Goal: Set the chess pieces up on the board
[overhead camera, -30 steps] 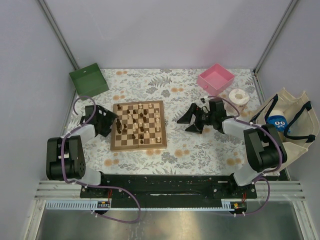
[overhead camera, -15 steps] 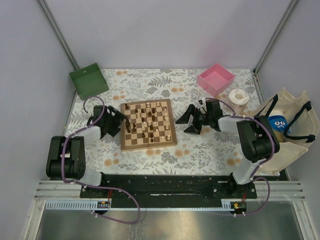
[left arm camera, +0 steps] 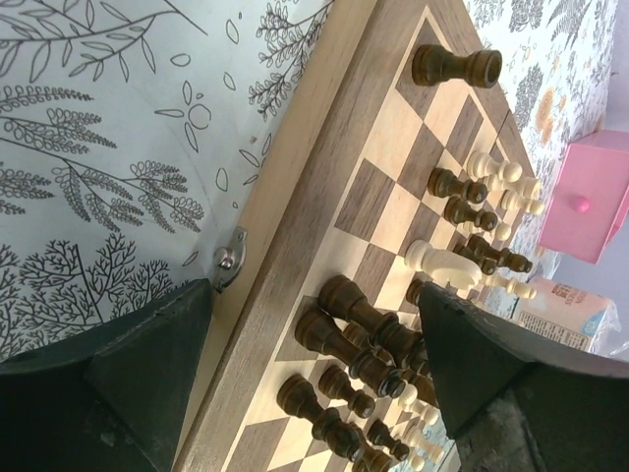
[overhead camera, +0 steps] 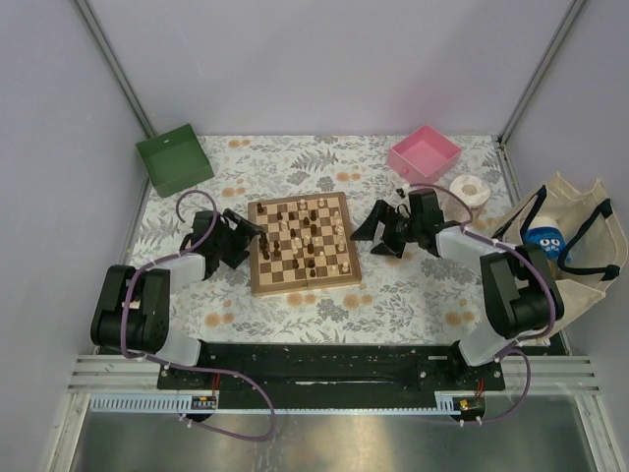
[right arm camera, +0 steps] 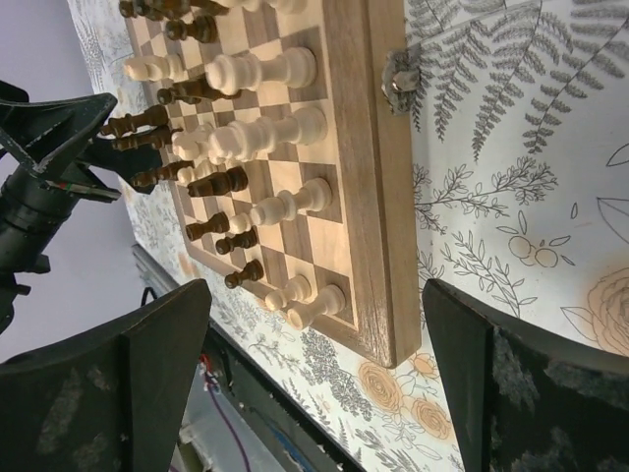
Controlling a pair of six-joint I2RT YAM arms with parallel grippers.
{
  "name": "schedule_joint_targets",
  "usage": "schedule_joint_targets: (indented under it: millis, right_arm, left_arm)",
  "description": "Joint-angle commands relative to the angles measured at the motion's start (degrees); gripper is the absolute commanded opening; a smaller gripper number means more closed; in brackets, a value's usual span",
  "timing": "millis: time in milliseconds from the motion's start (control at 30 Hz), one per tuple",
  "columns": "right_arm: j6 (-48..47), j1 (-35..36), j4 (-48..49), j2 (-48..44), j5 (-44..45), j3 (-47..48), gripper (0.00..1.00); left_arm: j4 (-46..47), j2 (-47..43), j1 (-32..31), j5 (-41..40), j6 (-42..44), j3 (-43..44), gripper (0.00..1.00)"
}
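The square checked wooden chessboard [overhead camera: 305, 286] has been pushed rightward, between the wide-open, empty left gripper [overhead camera: 243, 239] and right gripper [overhead camera: 373, 234]; dark and cream wooden chess pieces [overhead camera: 298, 234] are not yet arranged

A pink box [overhead camera: 425, 155] sits open-topped at the far right of a floral-printed cloth [overhead camera: 295, 157] that covers the table; the left wrist view shows a small round knob on its side. A white roll [overhead camera: 471, 190] lies just beside the pink box, to its right and a little nearer. Past the roll, further right of the pink box and nearer, a cream tote bag [overhead camera: 580, 246] with dark straps slumps at the cloth's edge, a blue item [overhead camera: 546, 245] inside it. Well to the left of the pink box, at the opposite far corner, stands a green box [overhead camera: 175, 159].
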Motion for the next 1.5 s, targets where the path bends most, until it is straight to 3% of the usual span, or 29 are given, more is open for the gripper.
schedule_joint_targets:
  millis: [0, 300, 567, 900, 1100, 1167, 1267, 1333, 1467]
  right_arm:
    - [-6.5, 0.4, -8.5, -6.7, 7.0, 4.9, 0.99]
    - [-13.5, 1.7, -18.0, -14.9, 15.4, 10.5, 0.99]
    - [-13.0, 4.6, -20.2, -13.3, 16.8, 14.9, 0.99]
    - [-16.1, 6.1, -25.8, -17.2, 29.3, 21.3, 0.99]
    - [-21.7, 10.9, -35.8, -13.8, 38.0, 35.9, 0.99]
    - [-21.9, 12.0, -33.1, -14.6, 37.2, 37.0, 0.99]
    - [-16.3, 11.9, -20.1, -18.2, 34.9, 29.2, 0.98]
    - [-15.1, 11.5, -16.5, -20.5, 32.4, 24.1, 0.98]
    - [-16.3, 11.1, -19.4, -20.1, 32.1, 22.7, 0.99]
  left_arm:
    - [-10.1, -0.8, -1.0, -2.0, 1.0, -2.1, 0.91]
    - [-22.8, -9.6, 0.3, -12.8, 6.2, 3.2, 0.96]
    - [-23.4, -10.7, 4.3, -9.1, 11.2, 6.4, 0.99]
    - [-30.7, -12.7, 4.4, -12.3, 21.8, 15.3, 0.99]
    - [-33.5, -14.5, 4.2, -12.7, 30.4, 21.6, 0.98]
    - [-32.7, -14.9, 3.9, -10.6, 33.1, 23.6, 0.98]
    - [-28.9, -14.4, 2.6, -4.4, 36.4, 25.2, 0.93]
    - [-30.1, -13.0, 1.6, -3.5, 37.2, 27.8, 0.90]
    - [-32.2, -12.9, -1.0, -4.3, 37.3, 28.8, 0.89]
